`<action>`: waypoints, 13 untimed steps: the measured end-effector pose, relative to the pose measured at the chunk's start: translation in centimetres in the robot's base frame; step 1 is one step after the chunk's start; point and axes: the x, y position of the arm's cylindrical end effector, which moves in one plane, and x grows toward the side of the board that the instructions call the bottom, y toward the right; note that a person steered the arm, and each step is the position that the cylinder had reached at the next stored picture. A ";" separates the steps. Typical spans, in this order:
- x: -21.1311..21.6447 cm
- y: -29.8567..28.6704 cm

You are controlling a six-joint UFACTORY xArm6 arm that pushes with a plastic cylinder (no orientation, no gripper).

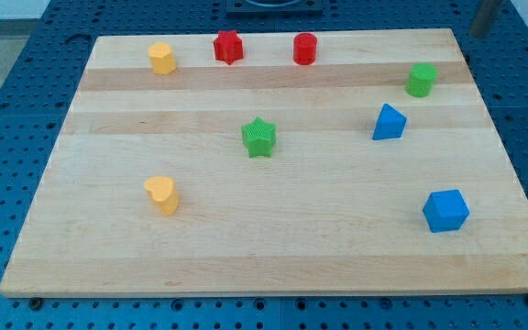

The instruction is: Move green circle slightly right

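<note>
The green circle [421, 80] is a short green cylinder near the board's upper right edge. A grey-dark rod shows at the view's top right, off the board; my tip [477, 35] is above and to the right of the green circle, well apart from it and touching no block. A green star [259, 137] sits near the board's middle.
The wooden board [273, 257] lies on a blue pegboard. A yellow hexagon [161, 58], red star [228, 47] and red circle [304, 49] line the top. A blue triangle [389, 123] sits below the green circle. A blue cube [445, 211] is lower right; a yellow heart [162, 195] lower left.
</note>
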 end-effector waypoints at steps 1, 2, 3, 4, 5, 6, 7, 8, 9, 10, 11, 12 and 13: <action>0.0 -1.0; 0.0 -2.4; 0.5 -3.7; 1.2 -4.9; 1.6 -5.7; 1.6 -5.8; 1.6 -6.3; 1.6 -6.5; 2.3 -7.6; 2.4 -8.0; 2.4 -8.4; 2.4 -9.8; 2.4 -10.6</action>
